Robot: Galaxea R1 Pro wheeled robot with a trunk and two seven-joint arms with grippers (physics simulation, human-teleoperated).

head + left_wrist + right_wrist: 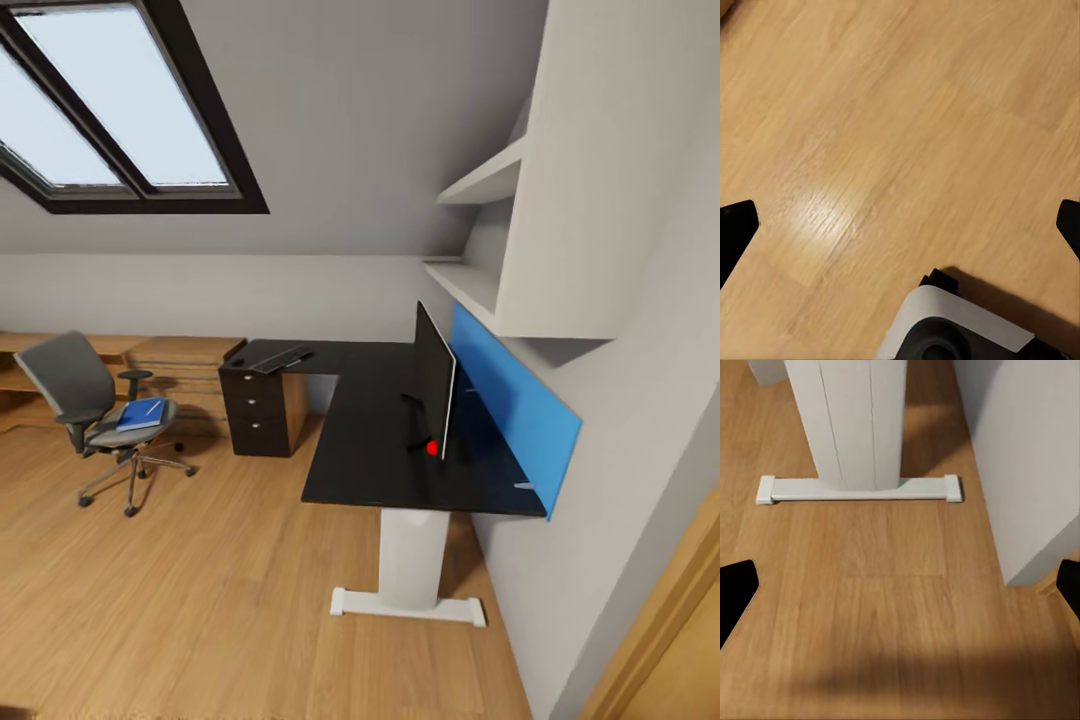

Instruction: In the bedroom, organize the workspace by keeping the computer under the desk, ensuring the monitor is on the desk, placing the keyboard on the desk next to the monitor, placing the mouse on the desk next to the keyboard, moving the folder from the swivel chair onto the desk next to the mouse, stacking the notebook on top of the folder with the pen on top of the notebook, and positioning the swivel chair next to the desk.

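Already in place: the wide flat black monitor (434, 385) stands upright on the long glossy black L-shaped desk (365, 455), and the slim black keyboard (280, 359) lies on the far wing above the drawers, well apart from the screen.
Still to fetch: the flat bright blue folder (139, 414) rests on the seat of the grey swivel chair (95, 415), with a thin pale pen-like stick on top; the chair stands away from the desk.
Left gripper (900, 225): fingers spread wide, holding nothing, above wooden floor (892, 127) and the robot's base.
Right gripper (900, 585): likewise wide apart and empty, facing the white desk leg (855, 420).
Risk: I'd judge that driving straight ahead could clip the leg's foot bar or the wall; nudging the chair may roll it and slide the folder off.
Unclear: mouse, notebook and computer, which I cannot pick out.
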